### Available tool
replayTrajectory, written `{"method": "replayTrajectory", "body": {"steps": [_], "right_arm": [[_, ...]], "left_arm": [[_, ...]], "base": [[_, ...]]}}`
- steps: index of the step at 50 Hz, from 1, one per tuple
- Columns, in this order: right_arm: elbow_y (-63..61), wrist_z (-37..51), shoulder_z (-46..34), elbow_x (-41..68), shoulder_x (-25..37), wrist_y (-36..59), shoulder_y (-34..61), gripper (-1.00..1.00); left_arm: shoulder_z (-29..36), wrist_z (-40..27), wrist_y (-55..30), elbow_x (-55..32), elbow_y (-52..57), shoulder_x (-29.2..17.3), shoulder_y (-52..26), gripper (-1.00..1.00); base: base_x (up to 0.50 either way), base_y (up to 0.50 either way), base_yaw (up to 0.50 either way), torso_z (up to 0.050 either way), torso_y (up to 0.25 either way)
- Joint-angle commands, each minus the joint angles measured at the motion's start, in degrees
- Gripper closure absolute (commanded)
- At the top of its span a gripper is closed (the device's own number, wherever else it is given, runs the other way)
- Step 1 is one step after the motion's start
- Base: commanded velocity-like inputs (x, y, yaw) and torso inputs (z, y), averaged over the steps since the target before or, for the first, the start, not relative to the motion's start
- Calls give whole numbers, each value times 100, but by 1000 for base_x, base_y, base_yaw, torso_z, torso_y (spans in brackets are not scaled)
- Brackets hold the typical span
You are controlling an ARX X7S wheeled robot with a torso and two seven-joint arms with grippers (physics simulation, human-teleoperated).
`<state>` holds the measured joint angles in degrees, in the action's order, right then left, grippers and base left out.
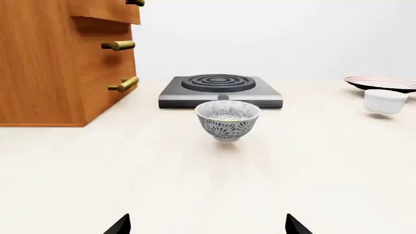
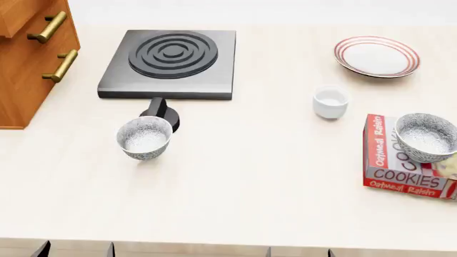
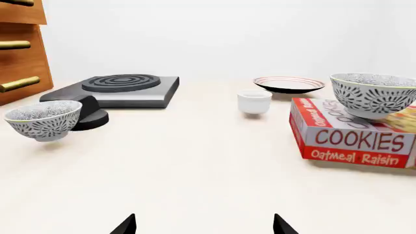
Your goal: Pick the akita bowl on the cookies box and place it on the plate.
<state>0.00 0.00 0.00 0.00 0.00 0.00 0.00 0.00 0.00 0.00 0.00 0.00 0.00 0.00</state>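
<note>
The akita bowl (image 2: 426, 136) (image 3: 372, 94), speckled grey and white, stands upright on the red-and-white cookies box (image 2: 400, 174) (image 3: 354, 139) at the table's right edge. Behind it lies the red-ringed plate (image 2: 376, 55) (image 3: 289, 84) (image 1: 383, 83), holding nothing. A twin speckled bowl (image 2: 145, 137) (image 1: 227, 120) (image 3: 43, 119) rests on the table left of centre. My left gripper (image 1: 206, 228) (image 2: 76, 249) is open, low at the near edge, facing the twin bowl. My right gripper (image 3: 203, 227) (image 2: 298, 251) is open too, well short of the box, with nothing between its fingers.
A small white ramekin (image 2: 330, 101) (image 3: 254, 102) (image 1: 385, 101) stands between the plate and the box. A black single-ring stove (image 2: 171, 61) (image 1: 219, 89) (image 3: 117, 88) with its knob (image 2: 161, 113) sits at the back. A wooden drawer cabinet (image 2: 29, 59) (image 1: 62, 61) fills the left.
</note>
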Motion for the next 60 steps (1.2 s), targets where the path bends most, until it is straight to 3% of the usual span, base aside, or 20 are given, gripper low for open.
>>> {"method": "replayTrajectory", "body": {"steps": [1, 22, 25, 31, 32, 50, 55, 60], "right_arm": [[17, 127, -201, -77, 107, -28, 28, -100], [-89, 410, -582, 28, 393, -240, -57, -100], [-68, 438, -608, 48, 415, -254, -50, -100], [-50, 532, -707, 125, 509, -295, -47, -100], [14, 533, -535, 446, 446, -35, 21, -100], [25, 662, -674, 559, 559, -25, 48, -100], [-257, 890, -665, 382, 613, -163, -2, -100], [-1486, 929, -558, 533, 785, 277, -80, -100]], "left_arm": [[155, -64, -206, -42, -9, -106, -55, -100], [130, -186, 147, -931, 318, -348, 67, -100], [135, -135, -126, -1135, 480, -418, 56, -100], [278, -233, 70, -1124, 317, -480, 21, -100], [545, -543, 25, -472, 0, -472, -19, -100], [985, -613, 14, -166, -146, -663, 4, -100], [882, -757, -331, -216, 439, -718, 36, -100], [790, -863, -830, -169, 1775, -867, 94, -100]], "base": [[0, 0, 0, 0, 0], [0, 0, 0, 0, 0], [0, 0, 0, 0, 0], [0, 0, 0, 0, 0], [0, 0, 0, 0, 0], [0, 0, 0, 0, 0], [0, 0, 0, 0, 0], [233, 0, 0, 0, 0]]}}
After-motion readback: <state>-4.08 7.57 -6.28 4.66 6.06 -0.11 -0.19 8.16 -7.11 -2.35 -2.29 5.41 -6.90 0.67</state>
